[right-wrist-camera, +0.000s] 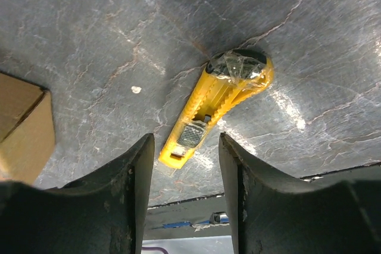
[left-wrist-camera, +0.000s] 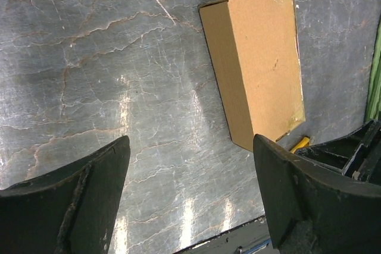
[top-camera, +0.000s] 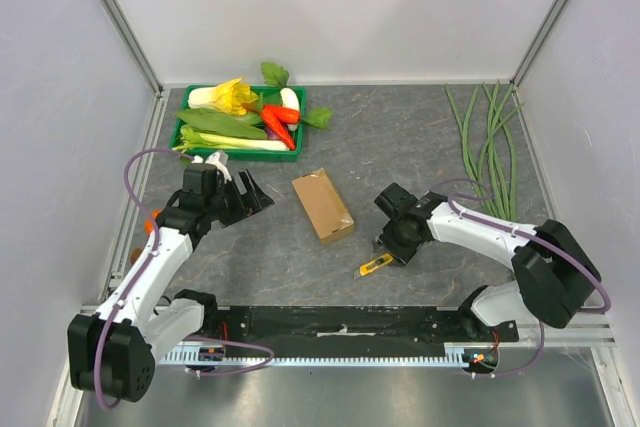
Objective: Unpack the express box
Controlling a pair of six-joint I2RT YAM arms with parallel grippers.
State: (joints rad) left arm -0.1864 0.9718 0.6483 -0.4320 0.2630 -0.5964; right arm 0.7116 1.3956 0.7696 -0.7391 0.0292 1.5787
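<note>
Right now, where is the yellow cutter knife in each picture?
Top view: the yellow cutter knife lies front-centre, by the right tool.
Left wrist: only its yellow tip shows, at the express box lower corner.
Right wrist: centre, its end between the tool's fingers.
Shared landmark: the express box.

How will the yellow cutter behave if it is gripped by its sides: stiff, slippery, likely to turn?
The yellow cutter looks rigid plastic, so probably stiff and light. Its ridged side may aid grip. Lying flat, it might pivot.
</note>
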